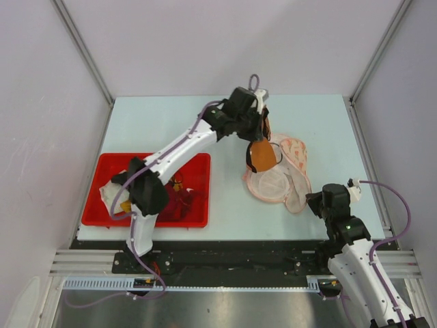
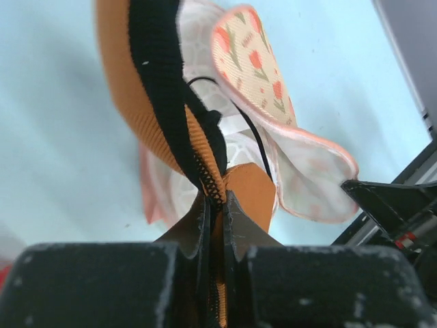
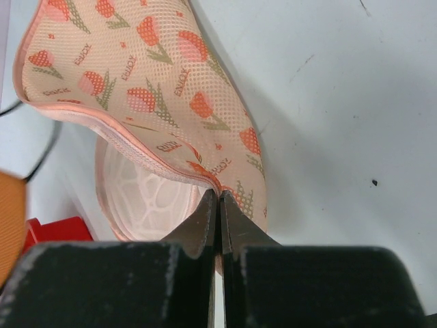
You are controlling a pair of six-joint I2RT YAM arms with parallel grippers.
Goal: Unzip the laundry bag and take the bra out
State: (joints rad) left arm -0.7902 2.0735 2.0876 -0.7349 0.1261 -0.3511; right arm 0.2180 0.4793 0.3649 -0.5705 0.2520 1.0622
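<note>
The bra [image 1: 261, 156], an orange cupped garment with black edging and thin black straps, hangs from the robot's raised arm at mid-table. At far left, a red plastic tray [image 1: 194, 167] holds a heap of other laundry. The left gripper [image 1: 262, 135] has its jaws pressed together on the bra's black-trimmed edge, and the wrist view shows orange fabric pinched between the fingertips [image 2: 217, 205]. The bra's lower end hangs just over the far rim of the laundry bag [image 1: 280, 179]. It cannot be told whether a strap that trails toward the mesh lining is fully clear of it.

The bag, a round pink-beige fabric pouch with a reddish floral print, lies unzipped on the pale blue table [image 1: 171, 123] with its lid flopped open. At right, the right gripper [image 1: 314, 200] is closed on the bag's piped rim [image 3: 217, 197], pinning it down.

Both pieces look light and limp. The bra's cups should keep their shape, but its straps are likely to snag. The sturdy stitched edge looks the soundest place to hold, as it should slip less than the smooth cup.
</note>
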